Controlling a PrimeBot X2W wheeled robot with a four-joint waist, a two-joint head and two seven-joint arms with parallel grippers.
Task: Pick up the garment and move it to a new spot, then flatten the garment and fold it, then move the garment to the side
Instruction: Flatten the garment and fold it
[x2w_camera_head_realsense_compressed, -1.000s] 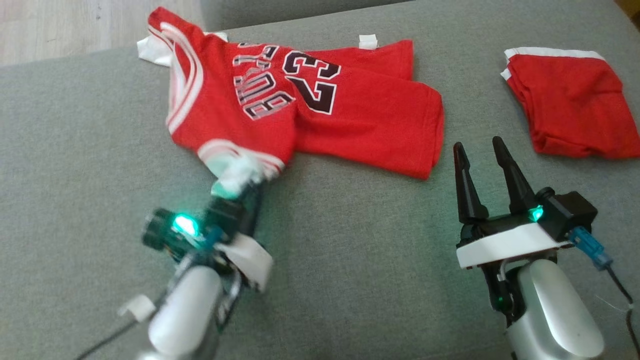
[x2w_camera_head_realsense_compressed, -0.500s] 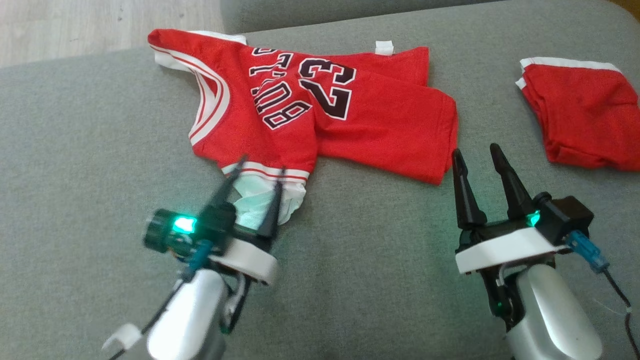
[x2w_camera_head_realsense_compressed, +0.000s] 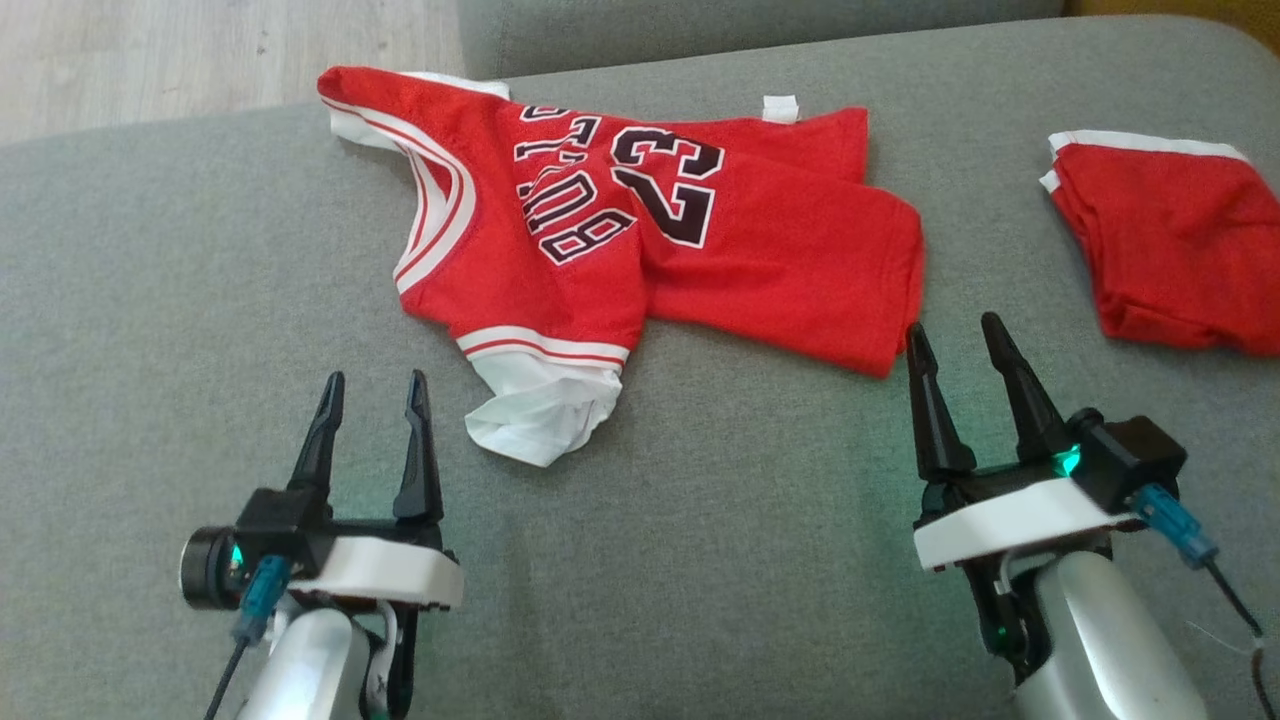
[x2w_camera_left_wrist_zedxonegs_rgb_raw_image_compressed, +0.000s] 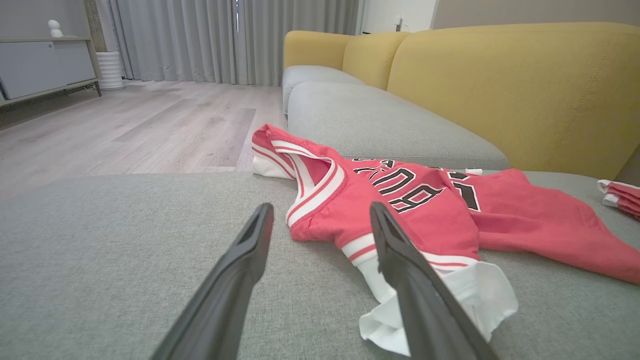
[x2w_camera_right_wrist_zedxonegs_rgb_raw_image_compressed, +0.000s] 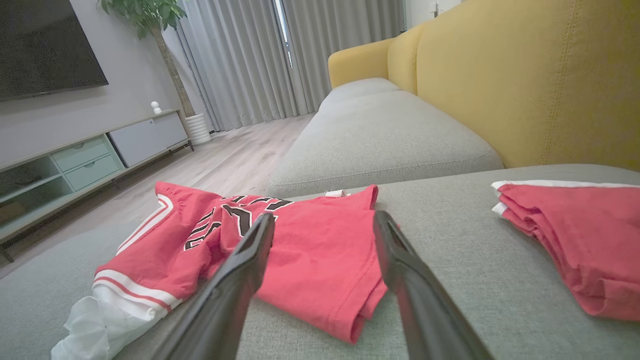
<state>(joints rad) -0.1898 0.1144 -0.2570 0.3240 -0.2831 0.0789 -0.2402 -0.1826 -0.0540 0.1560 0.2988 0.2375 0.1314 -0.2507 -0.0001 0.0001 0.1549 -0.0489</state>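
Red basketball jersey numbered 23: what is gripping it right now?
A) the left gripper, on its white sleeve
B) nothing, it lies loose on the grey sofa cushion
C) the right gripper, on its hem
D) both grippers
B: the red basketball jersey lies loose on the grey sofa cushion; the left gripper and right gripper stand open and empty beside it.

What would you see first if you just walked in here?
The bright red jersey with a big 23, lying rumpled in the middle of the grey sofa seat. Next, two open grippers pointing at it: the left gripper beside its white end, the right gripper at its hem. A folded red garment lies farther right.
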